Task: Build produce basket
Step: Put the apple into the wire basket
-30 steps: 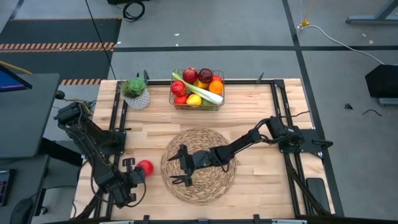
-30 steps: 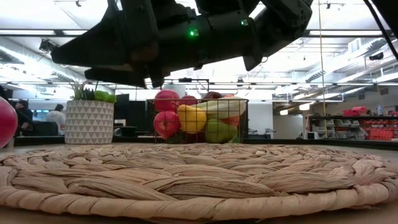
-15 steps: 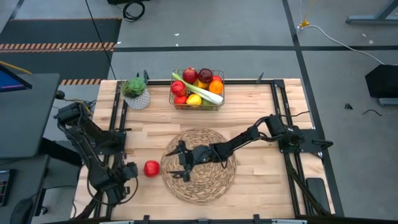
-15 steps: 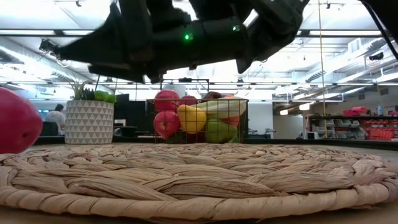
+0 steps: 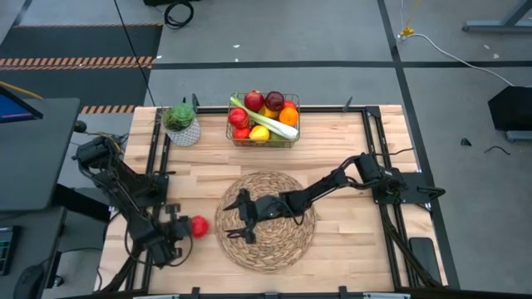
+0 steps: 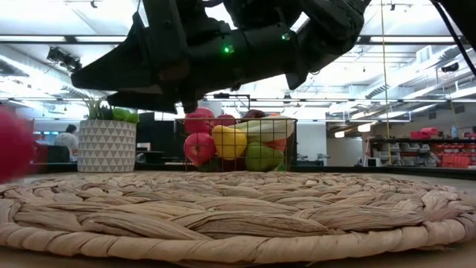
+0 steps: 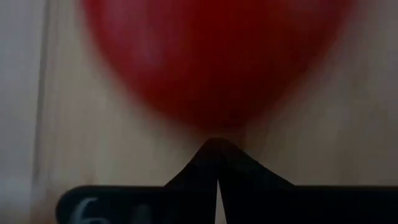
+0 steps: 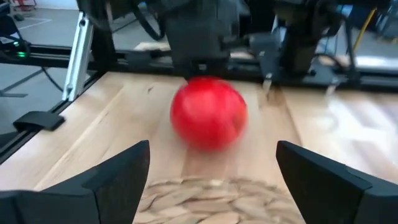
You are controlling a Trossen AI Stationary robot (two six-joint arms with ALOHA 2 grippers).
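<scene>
Pale wooden surface (image 5: 349,249) is carrying the round woven straw mat (image 5: 266,221), the dark wire basket (image 5: 264,122) of produce at the far edge, and a loose red apple (image 5: 198,226) touching the left gripper (image 5: 177,235), whose closed fingers should nudge gently; right gripper (image 5: 235,218) is hovering low over the mat, fingers spread, facing the apple.

Filled wire basket (image 5: 264,121); stray red apple (image 5: 198,226).

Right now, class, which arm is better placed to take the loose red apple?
Right. The right gripper hangs over the mat with fingers open, facing the apple. The left gripper is shut directly behind the apple.
</scene>
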